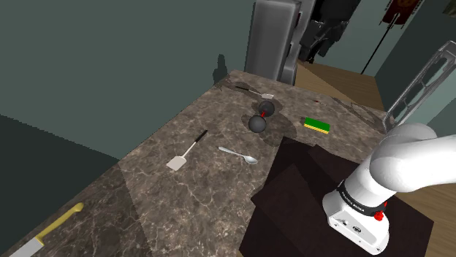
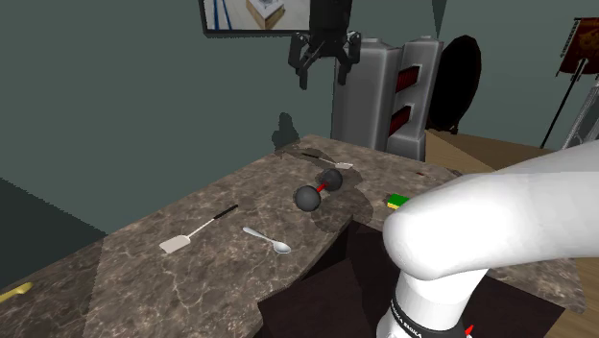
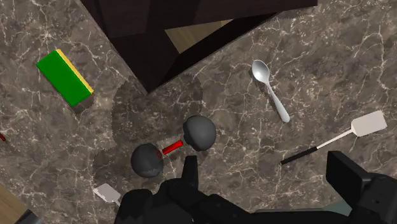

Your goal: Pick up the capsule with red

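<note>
The capsule (image 1: 261,115) is two dark balls joined by a short red bar, lying flat on the brown marble counter (image 1: 183,190). It also shows in the second exterior view (image 2: 319,189). In the wrist view the capsule (image 3: 172,149) lies far below, just off the tip of one finger. My black gripper (image 2: 324,53) hangs high above the counter, near the wall, with its fingers spread. In the wrist view the gripper (image 3: 267,172) is open, nothing between its fingers.
A green and yellow sponge (image 1: 317,125) lies near the capsule. A spoon (image 1: 238,154) and a white spatula (image 1: 186,151) lie further along, and a yellow-handled knife (image 1: 47,234) sits at the near end. A grey appliance (image 1: 274,40) stands at the far end. A dark stand (image 1: 307,190) borders the counter.
</note>
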Controlling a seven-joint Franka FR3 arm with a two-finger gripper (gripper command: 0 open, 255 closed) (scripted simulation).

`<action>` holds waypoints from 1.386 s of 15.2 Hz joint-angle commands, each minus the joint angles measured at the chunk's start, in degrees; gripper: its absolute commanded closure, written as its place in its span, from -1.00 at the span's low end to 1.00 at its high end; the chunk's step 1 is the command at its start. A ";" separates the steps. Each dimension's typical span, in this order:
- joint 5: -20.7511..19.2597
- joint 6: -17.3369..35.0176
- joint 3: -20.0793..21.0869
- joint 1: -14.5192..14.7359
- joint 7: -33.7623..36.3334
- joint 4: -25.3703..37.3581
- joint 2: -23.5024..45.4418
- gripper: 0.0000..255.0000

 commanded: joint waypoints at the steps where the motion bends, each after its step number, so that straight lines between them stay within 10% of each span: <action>1: 0.00 0.00 0.00 0.00 0.00 0.00 0.00 -1.00; 21: 0.20 33.76 1.96 -10.70 23.20 -6.61 30.61 -1.00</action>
